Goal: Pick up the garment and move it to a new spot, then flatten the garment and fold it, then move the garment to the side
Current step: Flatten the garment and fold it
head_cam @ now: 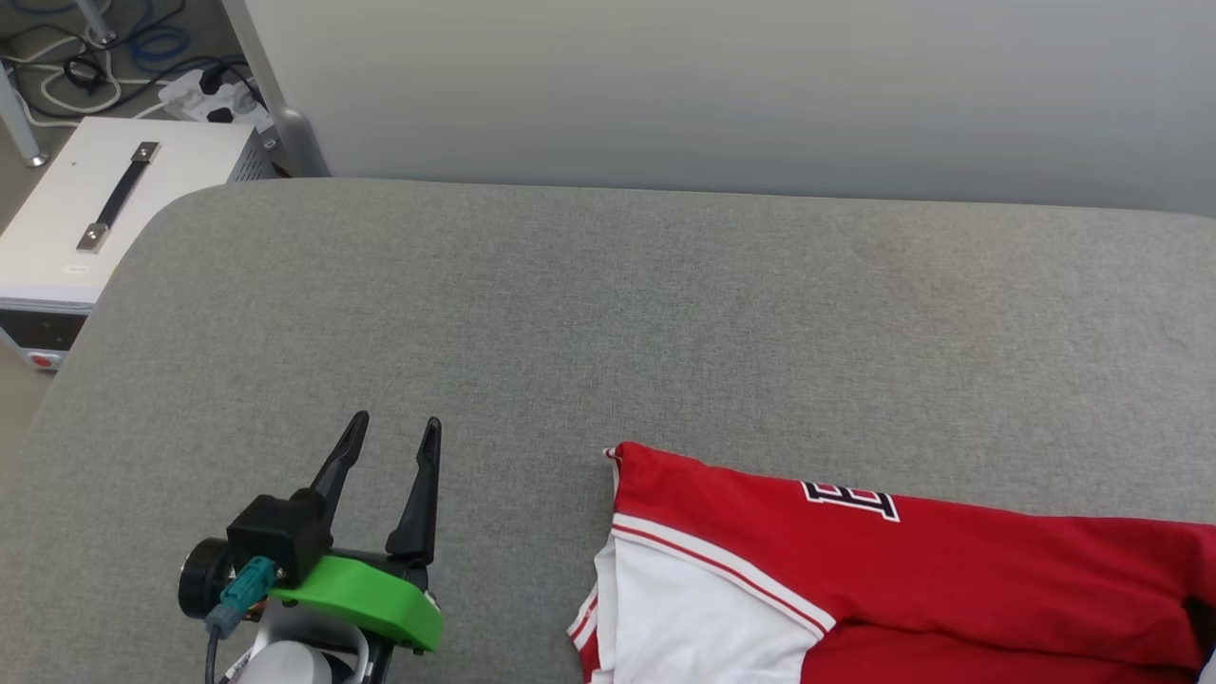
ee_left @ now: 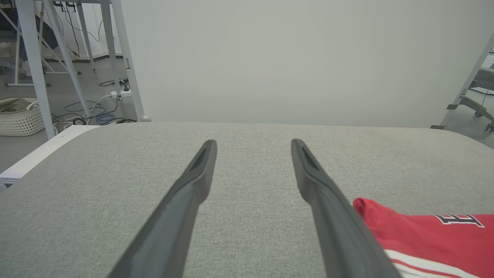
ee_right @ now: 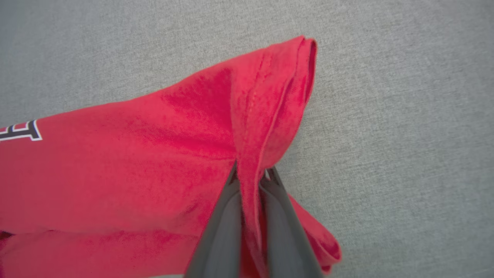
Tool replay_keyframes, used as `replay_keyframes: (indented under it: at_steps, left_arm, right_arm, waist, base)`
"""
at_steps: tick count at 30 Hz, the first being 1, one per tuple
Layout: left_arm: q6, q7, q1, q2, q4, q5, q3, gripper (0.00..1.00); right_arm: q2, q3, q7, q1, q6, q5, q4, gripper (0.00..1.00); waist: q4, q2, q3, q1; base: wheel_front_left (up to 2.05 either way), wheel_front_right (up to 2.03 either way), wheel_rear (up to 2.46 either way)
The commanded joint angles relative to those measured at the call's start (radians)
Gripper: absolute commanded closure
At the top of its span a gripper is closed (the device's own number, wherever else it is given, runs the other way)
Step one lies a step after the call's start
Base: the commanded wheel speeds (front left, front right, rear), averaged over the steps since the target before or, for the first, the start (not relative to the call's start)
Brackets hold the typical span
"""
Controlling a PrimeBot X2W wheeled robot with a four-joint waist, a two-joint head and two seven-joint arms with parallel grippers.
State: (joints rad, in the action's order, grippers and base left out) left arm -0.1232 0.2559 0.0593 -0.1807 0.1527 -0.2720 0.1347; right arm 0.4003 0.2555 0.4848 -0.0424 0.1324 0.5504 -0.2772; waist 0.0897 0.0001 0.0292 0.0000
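Partial black white-outlined letter (head_cam: 850, 501), like E, on red garment (head_cam: 997, 579)

The counter (head_cam: 532, 285) is a broad slab covered in grey woven fabric, with a rounded corner at its far left and its far edge running along a pale wall. The garment (head_cam: 950, 589), a red jersey shirt, lies on the near right part of it, spread mostly flat. At the shirt's left end is a white sleeve bordered by red-and-white striped trim, and a black, white-outlined letter shows on the red. At its right end, in the right wrist view, a ridge of red cloth stands up off the grey fabric.
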Motion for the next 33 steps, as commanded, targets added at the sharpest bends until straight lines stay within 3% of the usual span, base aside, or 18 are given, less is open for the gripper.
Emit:
replay_keyframes:
  at_steps: [1, 12, 21, 27, 33]
  left_arm:
    - [-0.005, 0.006, -0.018, 0.008, 0.003, 0.004, 0.0, 0.0]
    - [-0.007, 0.006, -0.064, 0.013, 0.011, -0.002, -0.001, 0.0]
    - [-0.007, 0.006, -0.085, 0.012, 0.011, -0.008, -0.003, 0.0]
    - [-0.007, 0.006, -0.08, 0.004, 0.011, -0.013, 0.001, 0.0]
    - [-0.007, 0.006, -0.073, -0.006, 0.016, -0.019, 0.012, 0.0]
  right_arm:
    - [0.0, -0.014, -0.008, -0.011, -0.002, 0.005, 0.016, 1.0]
    - [-0.065, -0.095, 0.077, -0.094, -0.002, 0.04, 0.223, 1.0]
    - [-0.231, -0.173, 0.175, -0.119, -0.002, 0.078, 0.378, 1.0]
    - [-0.32, -0.243, 0.164, -0.082, -0.002, 0.092, 0.385, 1.0]
    - [-0.348, -0.317, 0.115, -0.054, -0.002, 0.14, 0.33, 1.0]
  waist:
    - [-0.005, -0.0001, -0.022, 0.0]
    - [0.01, -0.0001, -0.111, 0.0]
    - [0.043, -0.0001, -0.128, 0.0]
    - [0.072, -0.0001, -0.123, 0.0]
    - [0.106, -0.0001, -0.121, 0.0]
  base:
    - [0.0, 0.0, 0.0]
    - [0.0, 0.0, 0.0]
    - [0.0, 0.0, 0.0]
    - [0.0, 0.0, 0.0]
    - [0.0, 0.0, 0.0]
